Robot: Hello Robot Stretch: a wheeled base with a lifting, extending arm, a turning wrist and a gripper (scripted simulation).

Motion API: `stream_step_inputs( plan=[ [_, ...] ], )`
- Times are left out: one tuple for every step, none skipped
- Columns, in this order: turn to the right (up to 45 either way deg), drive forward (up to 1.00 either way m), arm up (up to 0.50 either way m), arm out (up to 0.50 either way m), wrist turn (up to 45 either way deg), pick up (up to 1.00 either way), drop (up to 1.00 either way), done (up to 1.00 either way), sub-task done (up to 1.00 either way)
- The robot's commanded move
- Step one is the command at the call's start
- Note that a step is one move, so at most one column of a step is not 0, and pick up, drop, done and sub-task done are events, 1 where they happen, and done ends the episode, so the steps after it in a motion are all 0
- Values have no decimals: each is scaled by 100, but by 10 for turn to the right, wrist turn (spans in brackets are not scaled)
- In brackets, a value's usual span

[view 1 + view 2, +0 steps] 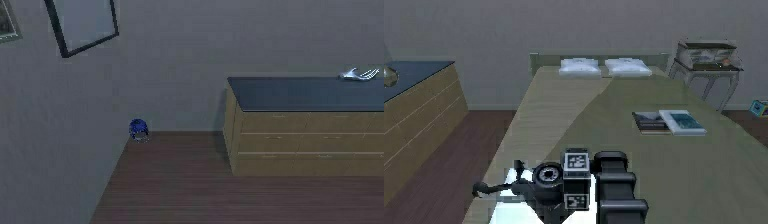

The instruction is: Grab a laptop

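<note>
Atop the dresser (300,140) lies a silvery object (361,73); jaws near the bed (584,120).

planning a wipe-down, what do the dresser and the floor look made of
The dresser looks like light wood, going by its tan drawer fronts; its top is dark and smooth, maybe laminate. The floor seems to be dark wood boards, with faint plank lines.

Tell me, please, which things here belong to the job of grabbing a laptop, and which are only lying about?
For the job:
- pincer
- flat dark thing and flat light thing on the bed; perhaps the laptop, I cannot tell

Lying about:
- pillows
- dresser
- blue round thing on the floor
- wall picture
</note>
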Motion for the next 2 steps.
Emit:
stream_step_inputs(
  plan=[
    [0, 0, 0, 0, 360, 0, 0, 0, 0],
    [0, 0, -30, 0, 0, 0, 0, 0, 0]
  ],
)
